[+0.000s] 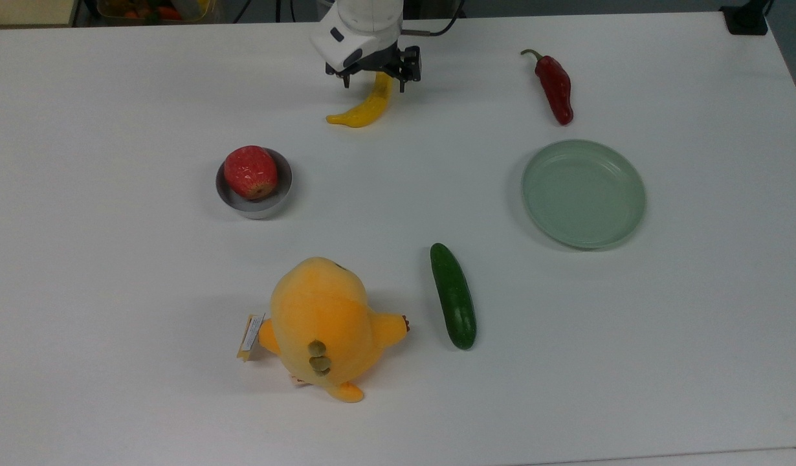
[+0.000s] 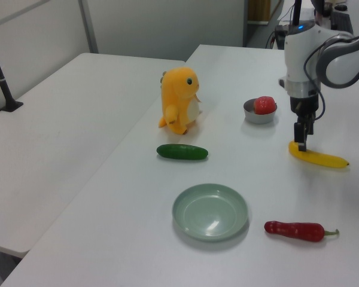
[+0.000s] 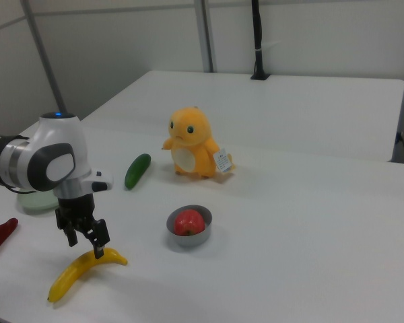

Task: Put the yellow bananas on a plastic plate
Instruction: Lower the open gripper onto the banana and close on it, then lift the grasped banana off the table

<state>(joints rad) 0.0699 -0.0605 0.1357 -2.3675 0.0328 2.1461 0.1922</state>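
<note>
The end effector, fingers spread and grasping nothing, straddles the yellow banana lying on the tabletop, well apart from the plastic plate; its long axis runs between both fingers.

White-and-grey Franka arm, black gripper
Rounded white shells, grey joint bands, small blue light on top, black cable at wrist, two short black fingers.
</note>
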